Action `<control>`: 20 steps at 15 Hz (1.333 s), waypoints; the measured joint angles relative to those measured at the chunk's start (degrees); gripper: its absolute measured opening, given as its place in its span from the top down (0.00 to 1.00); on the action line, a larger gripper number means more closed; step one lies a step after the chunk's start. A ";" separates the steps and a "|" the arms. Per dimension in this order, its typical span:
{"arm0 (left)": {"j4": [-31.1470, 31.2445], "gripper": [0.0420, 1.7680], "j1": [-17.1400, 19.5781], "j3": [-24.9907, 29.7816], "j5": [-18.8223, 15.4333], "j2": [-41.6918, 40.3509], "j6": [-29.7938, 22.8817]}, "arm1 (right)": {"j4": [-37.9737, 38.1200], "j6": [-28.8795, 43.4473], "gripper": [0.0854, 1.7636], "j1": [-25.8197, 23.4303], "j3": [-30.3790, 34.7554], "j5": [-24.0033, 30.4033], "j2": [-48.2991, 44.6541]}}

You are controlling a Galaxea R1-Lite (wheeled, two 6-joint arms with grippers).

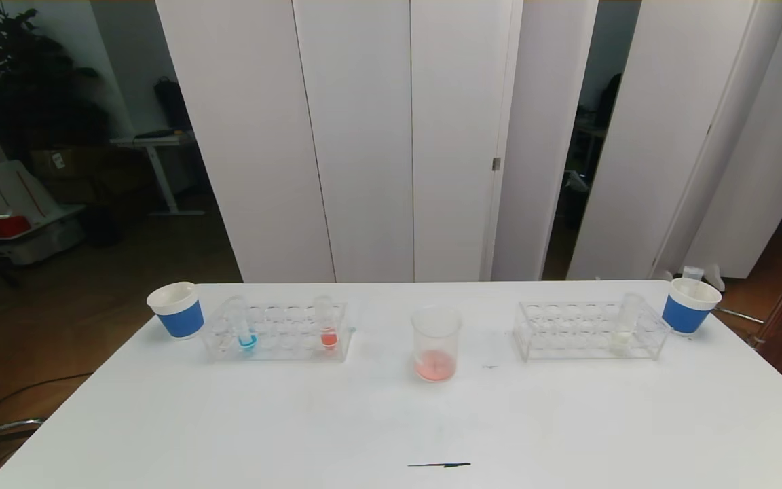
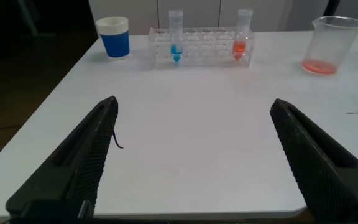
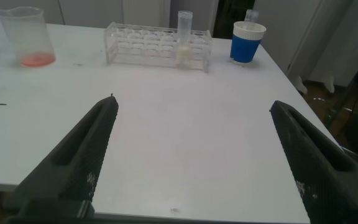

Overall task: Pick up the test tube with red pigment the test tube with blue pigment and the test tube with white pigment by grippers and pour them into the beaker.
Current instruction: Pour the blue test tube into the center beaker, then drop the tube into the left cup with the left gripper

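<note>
Both arms sit low at the near edge of the white desk [image 1: 391,421]. The left gripper [image 2: 194,158] has its black ribbed jaws spread wide with only bare desk between them. The right gripper [image 3: 194,158] is likewise released, jaws wide, nothing between them. Neither gripper shows in the head view.

Near edge, centre: a short black mark [image 1: 439,465] on the desk surface.

Mid-desk, centre: the clear cylindrical beaker with a flared rim [image 1: 436,343], upright, a thin layer of orange-red liquid at its bottom. It stands well beyond both sets of jaws, between the two racks.

Robot's left: a clear plastic test tube rack [image 1: 279,333]. In it, upright, the slim clear test tube with turquoise-blue liquid [image 1: 244,326] toward the left end, and a slim clear test tube with orange-red liquid [image 1: 326,324] toward the right end. Both lie far ahead of the left jaws, untouched. Just beside the rack's left end, a blue paper cup with a white rim [image 1: 176,310].

Robot's right: a second clear plastic rack [image 1: 588,331] holding the slim clear test tube with cream-white liquid [image 1: 626,322] upright near its right end, far ahead of the right jaws. Beside that end, a second blue white-rimmed paper cup [image 1: 689,305] with a clear tube [image 1: 692,274] standing in it.
</note>
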 joint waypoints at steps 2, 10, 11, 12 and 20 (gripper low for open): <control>0.62 0.01 -0.02 -0.74 -0.02 0.00 0.21 | 0.00 0.00 0.01 0.00 0.00 -0.01 0.00; 0.85 0.01 -0.05 -17.52 -0.02 14.46 0.10 | 0.00 0.00 0.01 0.00 0.00 0.02 0.00; -1.18 0.01 0.00 -20.14 0.09 18.72 0.05 | 0.00 0.00 0.01 0.00 0.00 0.02 0.00; -3.38 0.01 0.16 -22.32 0.21 22.61 -0.01 | 0.00 0.00 0.01 0.00 0.00 0.00 0.00; -17.30 0.01 1.40 -34.51 3.90 56.30 -0.21 | 0.00 0.02 0.01 0.00 0.00 0.00 0.00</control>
